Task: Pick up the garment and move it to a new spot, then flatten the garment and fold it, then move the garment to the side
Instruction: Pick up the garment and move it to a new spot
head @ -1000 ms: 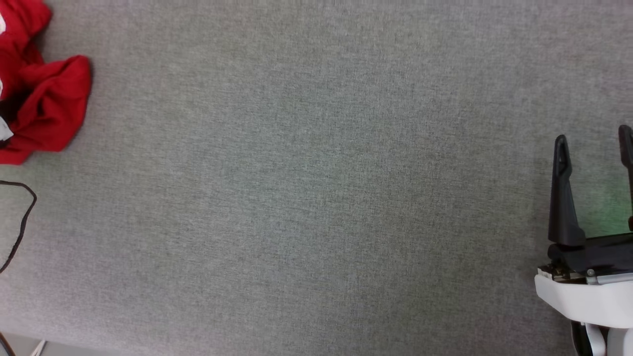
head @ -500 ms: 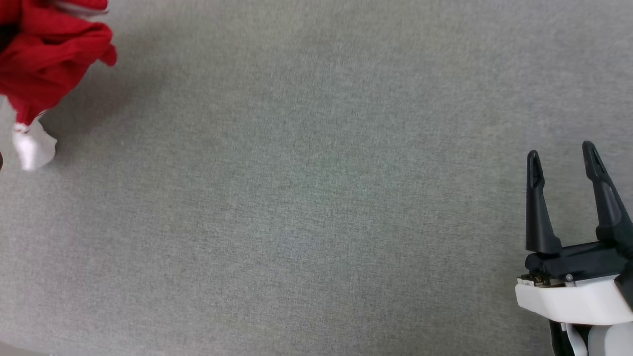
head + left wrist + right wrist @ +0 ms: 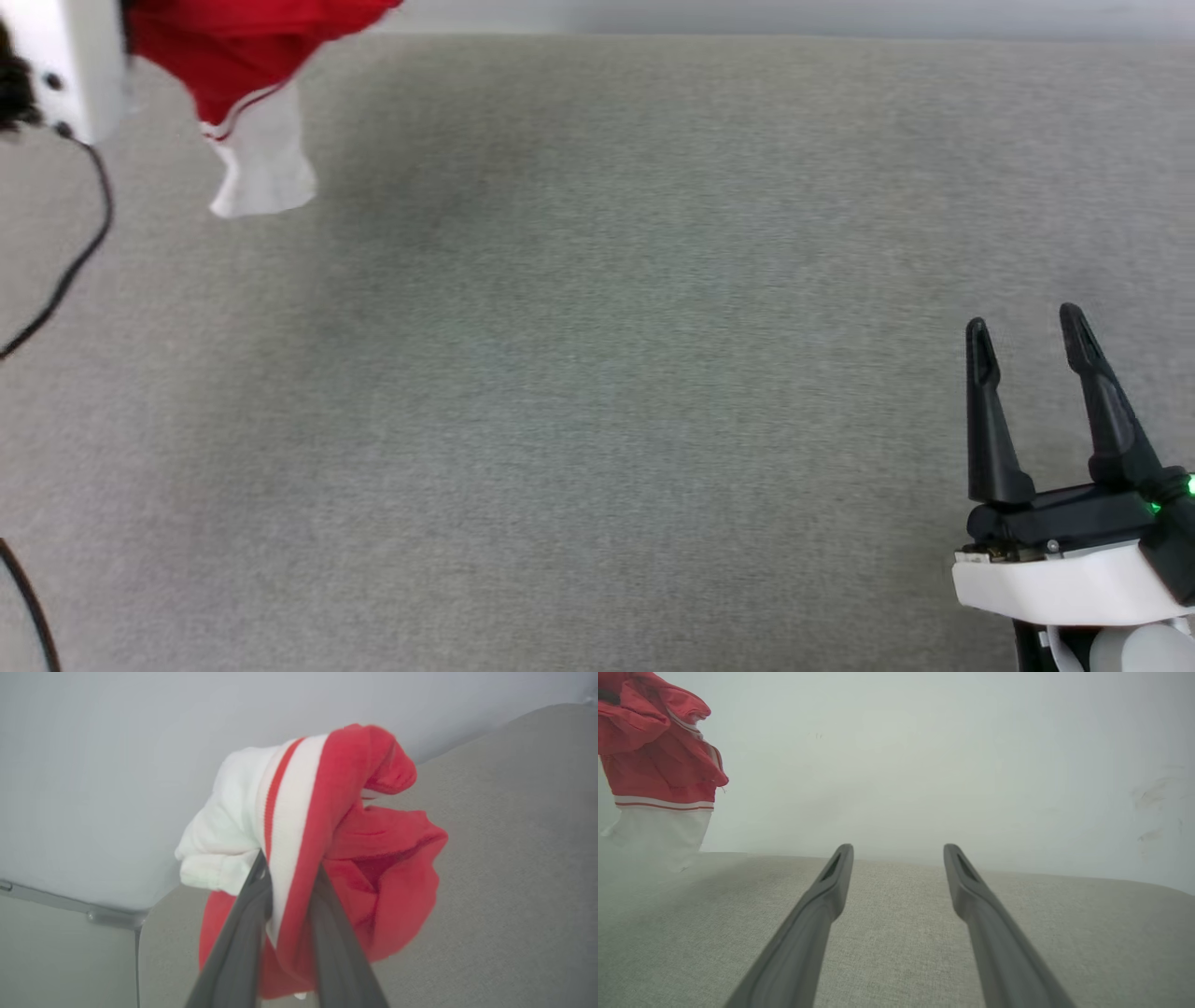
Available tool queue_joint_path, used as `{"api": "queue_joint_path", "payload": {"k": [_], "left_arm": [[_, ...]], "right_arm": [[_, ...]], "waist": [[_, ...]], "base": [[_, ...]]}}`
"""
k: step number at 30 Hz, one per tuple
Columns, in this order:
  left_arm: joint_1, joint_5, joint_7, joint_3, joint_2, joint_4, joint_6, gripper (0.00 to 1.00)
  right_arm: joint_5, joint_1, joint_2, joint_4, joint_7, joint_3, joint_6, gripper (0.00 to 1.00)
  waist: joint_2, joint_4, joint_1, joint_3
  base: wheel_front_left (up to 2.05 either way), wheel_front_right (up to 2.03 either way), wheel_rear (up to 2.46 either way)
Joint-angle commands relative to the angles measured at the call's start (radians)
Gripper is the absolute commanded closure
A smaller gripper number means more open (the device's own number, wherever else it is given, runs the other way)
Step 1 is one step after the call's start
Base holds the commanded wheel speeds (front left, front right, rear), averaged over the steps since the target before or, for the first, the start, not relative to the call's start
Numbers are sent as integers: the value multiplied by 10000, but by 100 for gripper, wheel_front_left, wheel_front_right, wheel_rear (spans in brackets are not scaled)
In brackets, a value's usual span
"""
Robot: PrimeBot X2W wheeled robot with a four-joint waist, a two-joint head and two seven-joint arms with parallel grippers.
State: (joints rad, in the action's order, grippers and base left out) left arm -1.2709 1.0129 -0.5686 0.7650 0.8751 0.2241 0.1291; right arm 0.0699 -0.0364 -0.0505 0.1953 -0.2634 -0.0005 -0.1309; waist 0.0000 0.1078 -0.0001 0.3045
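Your left gripper (image 3: pixel 290 877) is clamped on the shirt (image 3: pixel 373 858). Its two fingers are narrow, with a fold of striped trim and red cloth pinched between them. The bundle appears to hang clear of the grey table (image 3: pixel 597 420) above its far left corner, and in the head view the white sleeve (image 3: pixel 266 173) dangles lowest. Your right gripper (image 3: pixel 1024 320) hovers empty over the near right of the table, fingers spread wide, well apart from the shirt. I judge you are mid-carry in the first step, so what matters now is a clean set-down. Bring the bundle toward the broad bare middle of the table, where both arms should reach it for the flattening to come. Carry it high enough that the hanging sleeve does not drag and roll under. Lower slowly and let the sleeve touch first, then draw the gripper sideways as you descend so the cloth lays out in a line rather than piling up. The pinch looks to hold several layers, so open only once the weight rests on the table. Mind the black cable (image 3: pixel 79 243) trailing by the left arm, since soft cloth could catch on it. Leave the right gripper wide and off to the side until the shirt is down.
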Motion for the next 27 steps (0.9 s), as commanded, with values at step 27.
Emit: {"api": "queue_joint_path", "payload": {"k": [27], "left_arm": [[2581, -539, 1939, 4575, -3722, -513, -4, 100]], "right_arm": [[383, -154, 9, -346, -21, -64, 3, 0]], "waist": [[0, -2245, 1, 354]], "base": [[0, 0, 0]]}}
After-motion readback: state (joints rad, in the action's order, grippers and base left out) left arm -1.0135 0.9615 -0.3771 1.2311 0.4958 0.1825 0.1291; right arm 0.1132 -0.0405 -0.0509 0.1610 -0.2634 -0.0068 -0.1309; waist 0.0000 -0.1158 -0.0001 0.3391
